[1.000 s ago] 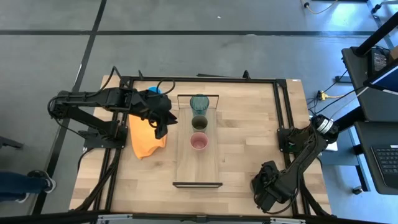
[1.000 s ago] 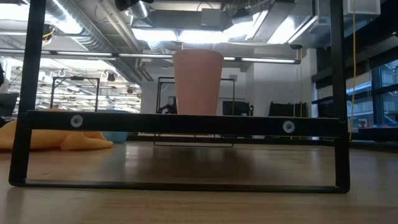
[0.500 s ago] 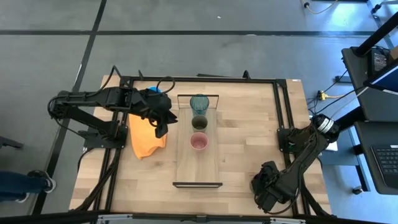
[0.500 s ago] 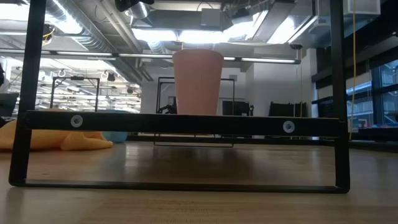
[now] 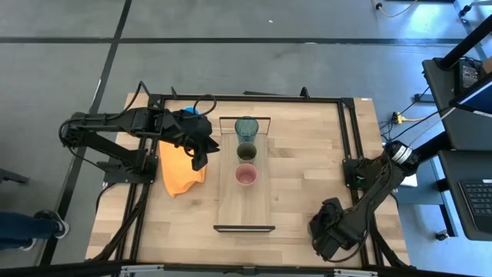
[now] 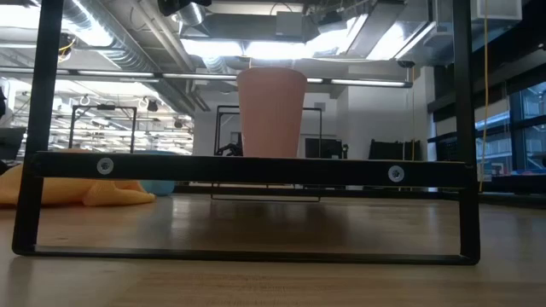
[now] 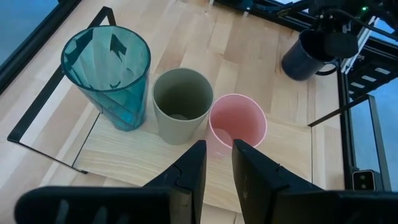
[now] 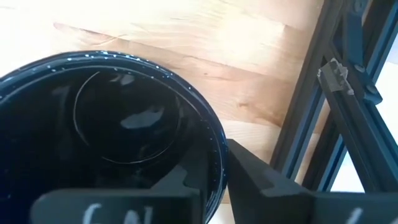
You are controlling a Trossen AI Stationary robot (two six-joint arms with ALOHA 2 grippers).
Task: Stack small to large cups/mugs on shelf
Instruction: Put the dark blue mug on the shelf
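**Left gripper** [image 5: 201, 148]: fingers [image 7: 193, 168] released, a narrow gap between them, nothing held. It hangs above the crumpled orange cloth [image 5: 181, 175], just beside one long edge of the shelf.

**Long light-wood plank shelf with black metal end frames** [image 5: 244, 204]: lies ahead of the left fingers and carries three cups in a row.
- Teal translucent tumbler [image 7: 109, 74]: farthest from the fingers, at the shelf's end frame.
- Olive-green cup [image 7: 182, 102]: in the middle, touching or almost touching both neighbours.
- Pink cup [image 7: 236, 124]: nearest, just beyond the fingertips.

**Bright blue handled mug** [image 5: 189, 112]: on the table behind the left gripper, partly hidden by the arm.

**Right gripper** [image 5: 327, 231]: near the table's front right corner, well apart from the shelf. Its fingers [image 8: 255, 180] are clenched on the rim of the black handled mug [image 8: 112, 137]. One finger presses the outside of the rim. The other reaches down inside the rim, visible against the dark interior.
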